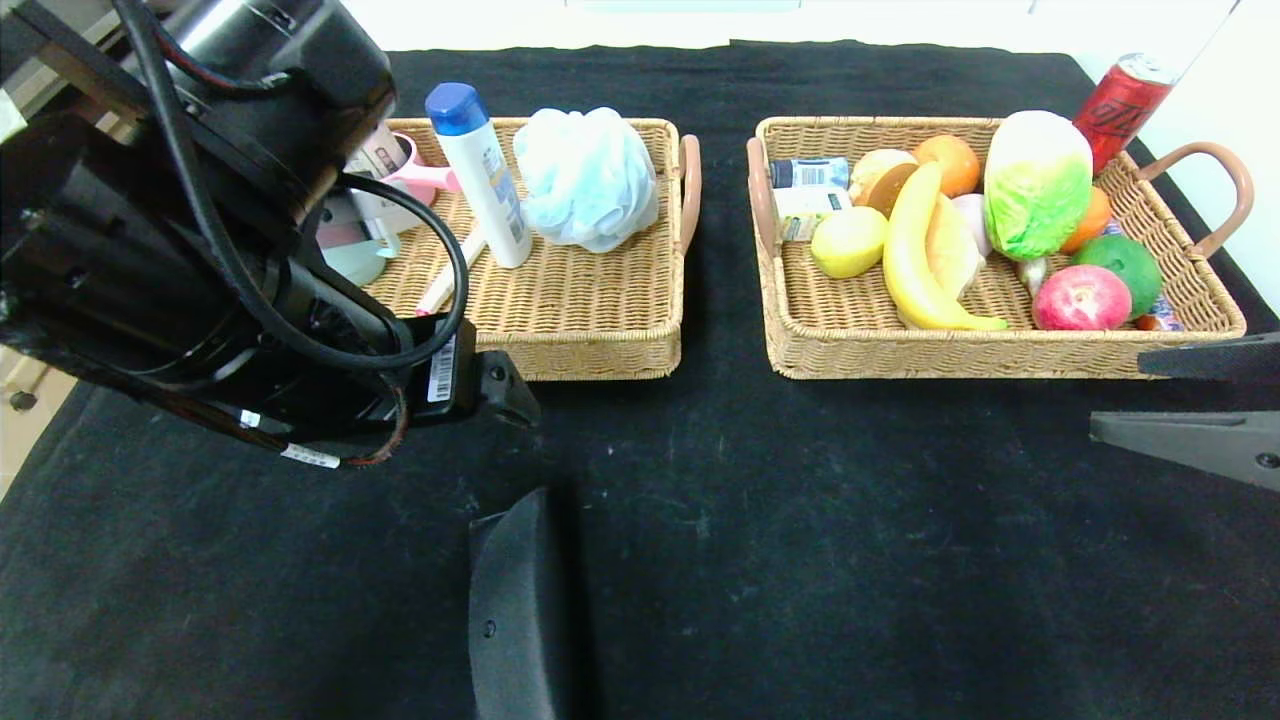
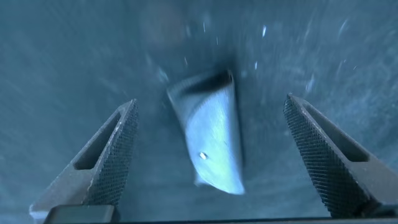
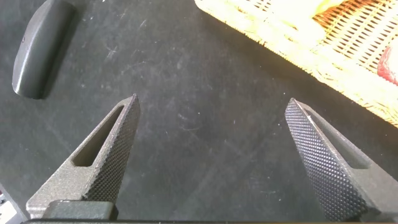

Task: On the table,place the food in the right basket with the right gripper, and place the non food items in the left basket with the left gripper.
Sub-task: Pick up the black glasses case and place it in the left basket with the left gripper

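1. Black cloth over table (image 1: 800, 560); two wicker baskets side by side at the far half.
2. Left basket (image 1: 580, 330): white bottle with blue cap (image 1: 482, 172), pale blue bath pouf (image 1: 586, 177), pink-handled item partly hidden behind the arm.
3. Right basket (image 1: 1000, 355): banana (image 1: 915, 260), lemon (image 1: 848, 241), cabbage (image 1: 1036, 183), red apple (image 1: 1080, 298), green fruit (image 1: 1120, 262), oranges, red can (image 1: 1120, 105) leaning at the far corner.
4. Left gripper (image 2: 211, 155) — jaws spread wide, holding nothing, above the near cloth in front of the left basket.
5. Right gripper (image 3: 214, 155) — jaws wide apart, empty, low over the cloth just before the right basket.
6. Dark grey oblong object (image 1: 520, 610) lying on the cloth near the front edge, in line with the left gripper's open jaws.
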You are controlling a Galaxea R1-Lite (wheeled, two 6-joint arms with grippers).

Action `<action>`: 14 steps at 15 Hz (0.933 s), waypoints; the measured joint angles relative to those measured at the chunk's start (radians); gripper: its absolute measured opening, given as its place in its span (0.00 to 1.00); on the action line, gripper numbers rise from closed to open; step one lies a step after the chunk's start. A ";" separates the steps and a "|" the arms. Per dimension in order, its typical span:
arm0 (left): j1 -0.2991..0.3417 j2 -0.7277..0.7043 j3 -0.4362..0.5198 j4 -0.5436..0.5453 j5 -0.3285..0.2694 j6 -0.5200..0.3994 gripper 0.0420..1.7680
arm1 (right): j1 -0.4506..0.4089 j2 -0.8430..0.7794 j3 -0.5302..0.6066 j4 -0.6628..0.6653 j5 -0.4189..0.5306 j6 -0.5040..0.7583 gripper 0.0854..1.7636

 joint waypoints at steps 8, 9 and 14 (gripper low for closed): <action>-0.057 0.032 0.133 -0.004 -0.003 -0.177 0.96 | 0.001 -0.002 0.001 0.000 0.000 0.000 0.97; -0.062 0.037 0.153 -0.006 -0.003 -0.193 0.96 | 0.001 -0.002 0.001 0.000 0.000 0.000 0.97; -0.092 0.055 0.208 -0.015 -0.055 -0.212 0.96 | 0.001 -0.002 0.001 0.000 0.000 0.000 0.97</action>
